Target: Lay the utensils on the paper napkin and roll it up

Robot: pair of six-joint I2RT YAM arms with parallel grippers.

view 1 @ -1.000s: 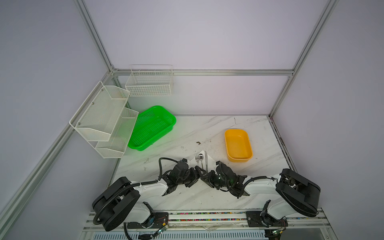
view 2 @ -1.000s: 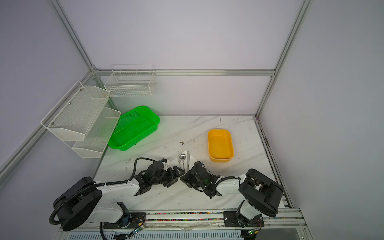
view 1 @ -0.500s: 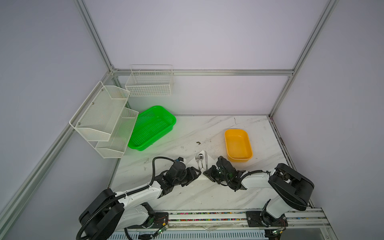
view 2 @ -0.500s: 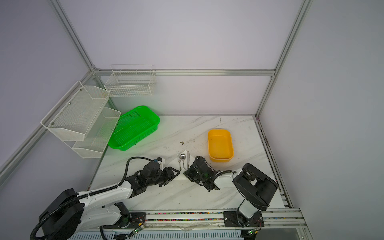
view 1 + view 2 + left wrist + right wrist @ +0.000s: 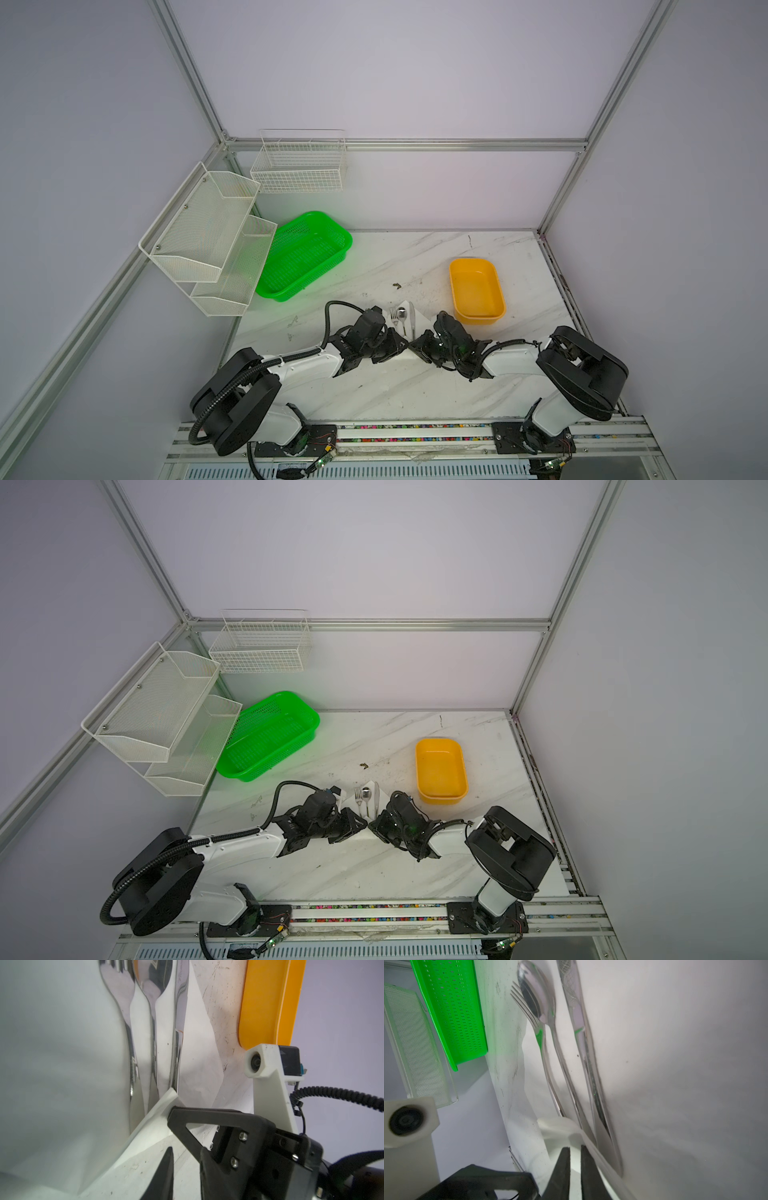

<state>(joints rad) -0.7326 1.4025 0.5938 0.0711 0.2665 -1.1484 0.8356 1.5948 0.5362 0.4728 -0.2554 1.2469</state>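
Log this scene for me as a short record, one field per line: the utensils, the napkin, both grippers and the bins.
utensils: fork, spoon and knife, side by side on the paper napkin
paper napkin: near edge lifted at the handle ends, not rolled yet
right gripper: slightly open at the near edge
left gripper: at the same edge, grip unclear
bins: yellow tub right of napkin; green basket back left

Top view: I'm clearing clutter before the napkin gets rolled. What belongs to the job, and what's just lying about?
Job: paper napkin, with fork, spoon and knife lying on it.
Lying about: green basket, yellow tub, mesh shelf, wire basket.
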